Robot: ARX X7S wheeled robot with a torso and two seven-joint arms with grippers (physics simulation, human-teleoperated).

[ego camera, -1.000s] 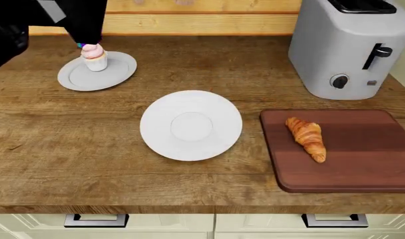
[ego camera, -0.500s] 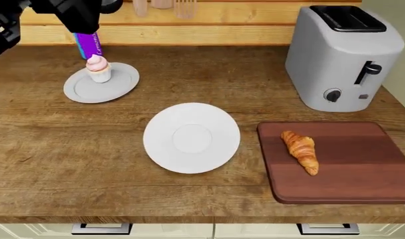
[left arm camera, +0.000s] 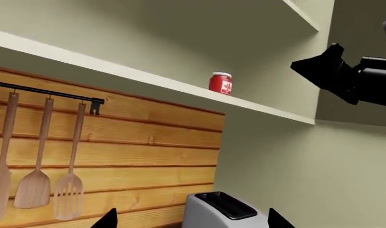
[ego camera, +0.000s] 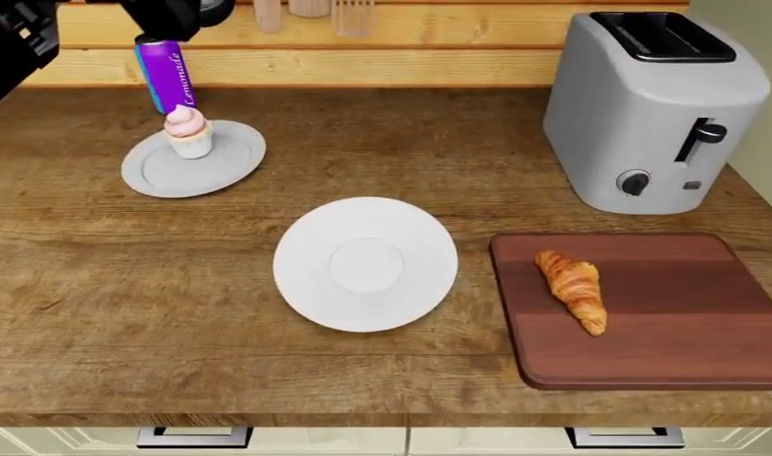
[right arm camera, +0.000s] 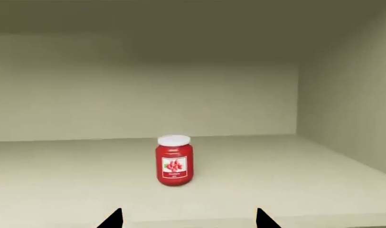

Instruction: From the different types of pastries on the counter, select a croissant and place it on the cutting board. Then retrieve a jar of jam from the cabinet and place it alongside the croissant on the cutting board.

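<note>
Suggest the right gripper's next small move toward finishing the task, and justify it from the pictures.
Probably ease the right gripper straight forward toward the jam jar. The croissant already lies on the cutting board, while the jar stands upright on the cabinet shelf, centred ahead of the open, empty fingertips.

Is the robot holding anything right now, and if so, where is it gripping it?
Nothing is held. The right hand is open, facing the jam jar on the shelf; the left hand is open too.

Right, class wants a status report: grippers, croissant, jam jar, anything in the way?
Right gripper open, facing jam jar, jar upright on cabinet shelf, untouched. Left gripper open, empty. Croissant on cutting board. Nothing between fingers and jar.
</note>
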